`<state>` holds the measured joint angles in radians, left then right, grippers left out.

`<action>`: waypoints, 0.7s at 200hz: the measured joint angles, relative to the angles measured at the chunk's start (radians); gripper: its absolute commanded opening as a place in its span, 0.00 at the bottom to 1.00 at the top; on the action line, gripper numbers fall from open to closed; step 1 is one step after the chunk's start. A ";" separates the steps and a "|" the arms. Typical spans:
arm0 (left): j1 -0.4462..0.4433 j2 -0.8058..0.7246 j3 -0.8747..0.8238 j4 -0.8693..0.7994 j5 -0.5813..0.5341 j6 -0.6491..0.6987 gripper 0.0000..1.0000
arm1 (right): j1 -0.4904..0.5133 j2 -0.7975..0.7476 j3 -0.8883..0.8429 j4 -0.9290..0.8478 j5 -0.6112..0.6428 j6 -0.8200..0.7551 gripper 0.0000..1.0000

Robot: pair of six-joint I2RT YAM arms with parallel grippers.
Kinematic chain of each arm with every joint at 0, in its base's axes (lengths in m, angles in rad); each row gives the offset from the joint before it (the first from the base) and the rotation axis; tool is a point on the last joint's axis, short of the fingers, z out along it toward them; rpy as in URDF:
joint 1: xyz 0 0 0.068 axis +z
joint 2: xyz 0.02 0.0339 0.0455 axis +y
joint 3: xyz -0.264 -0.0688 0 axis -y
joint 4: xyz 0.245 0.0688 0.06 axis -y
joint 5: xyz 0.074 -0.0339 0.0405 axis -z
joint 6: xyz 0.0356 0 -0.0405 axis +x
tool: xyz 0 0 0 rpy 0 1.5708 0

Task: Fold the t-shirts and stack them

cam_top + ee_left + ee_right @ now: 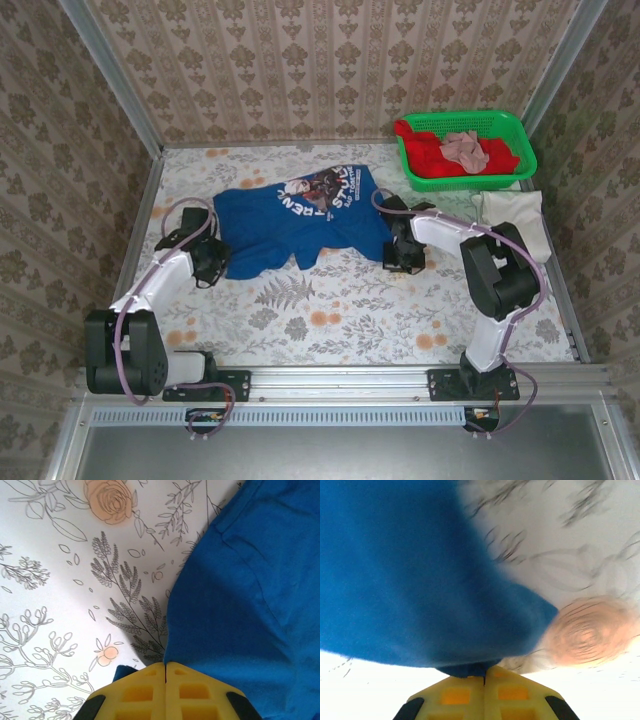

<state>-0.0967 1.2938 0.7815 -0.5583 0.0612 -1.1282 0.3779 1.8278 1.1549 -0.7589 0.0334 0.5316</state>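
Two grippers pinched the blue shirt [290, 220], which lay spread print-up on the table [350, 310]. The left gripper [165, 666] was clamped on its near left corner, the right gripper [485, 672] on its near right edge. The cream shirt [515, 215] lay near the basket [510, 125].

Blue t-shirt [290, 225] is soft matt cloth; basket [520, 140] glossy green plastic; table [350, 310] smooth floral print.

floral table [350, 310] bears blue t-shirt [270, 225], cream t-shirt [520, 215], basket [460, 181].
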 measured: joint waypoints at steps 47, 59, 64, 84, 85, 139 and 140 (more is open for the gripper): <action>0.026 -0.016 -0.003 -0.006 0.008 0.008 0.00 | -0.070 -0.006 0.006 0.000 0.100 0.000 0.00; 0.031 -0.019 -0.003 -0.007 0.011 0.008 0.00 | -0.085 -0.014 0.006 0.000 0.115 0.000 0.00; 0.033 -0.020 -0.005 -0.007 0.013 0.008 0.00 | -0.092 -0.019 0.006 0.001 0.121 0.000 0.00; 0.042 -0.022 -0.011 -0.008 0.016 0.014 0.00 | -0.111 -0.052 0.005 0.013 0.149 0.000 0.00; 0.042 -0.022 -0.012 -0.009 0.016 0.015 0.00 | -0.112 -0.055 0.004 0.015 0.151 0.000 0.00; 0.047 -0.025 -0.036 -0.008 0.034 0.023 0.00 | -0.140 -0.196 -0.069 0.093 0.189 0.079 0.70; 0.047 -0.025 -0.036 -0.008 0.035 0.023 0.00 | -0.140 -0.200 -0.072 0.094 0.189 0.090 0.71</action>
<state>-0.0494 1.2686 0.7452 -0.5667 0.0959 -1.1057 0.2375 1.6283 1.0832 -0.6647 0.2222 0.6212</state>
